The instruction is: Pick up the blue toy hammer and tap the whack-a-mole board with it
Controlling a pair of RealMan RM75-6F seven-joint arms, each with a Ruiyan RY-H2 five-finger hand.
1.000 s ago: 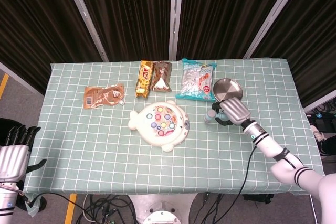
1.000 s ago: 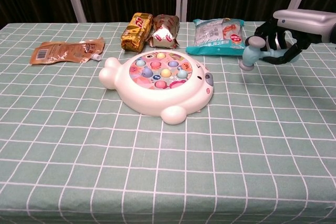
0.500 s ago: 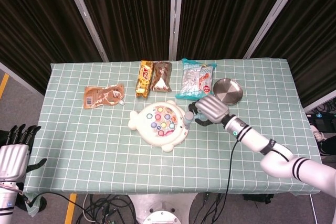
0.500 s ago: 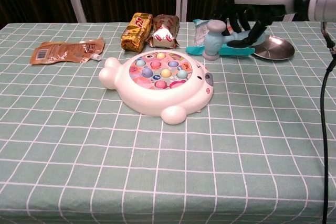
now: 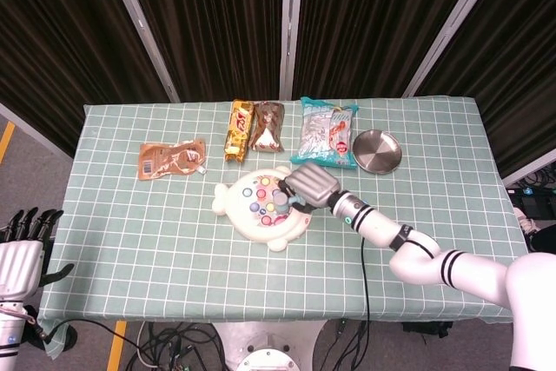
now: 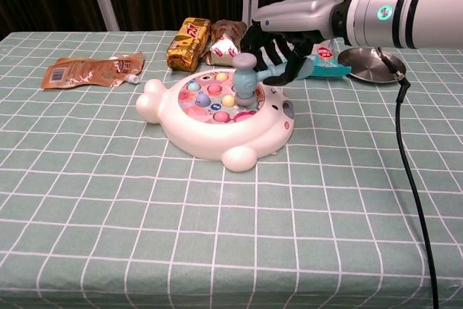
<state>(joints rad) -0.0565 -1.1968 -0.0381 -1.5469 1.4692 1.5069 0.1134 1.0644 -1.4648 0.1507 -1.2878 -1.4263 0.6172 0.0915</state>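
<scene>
Right hand (image 6: 278, 52): fingers gripping the hammer (image 6: 245, 77), its head over the board (image 6: 217, 117).
Left hand (image 5: 22, 254): off the tabletop's (image 5: 130, 232) near left edge, fingers apart, empty.

Silver-backed right hand (image 6: 278, 52) with black fingers; white, black-ringed arm (image 5: 434, 262).

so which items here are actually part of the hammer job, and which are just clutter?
Job: blue toy hammer, held by the right hand; whack-a-mole board.
Clutter: brown pouch, gold snack pack, brown snack pack, teal snack bag, metal dish.
</scene>
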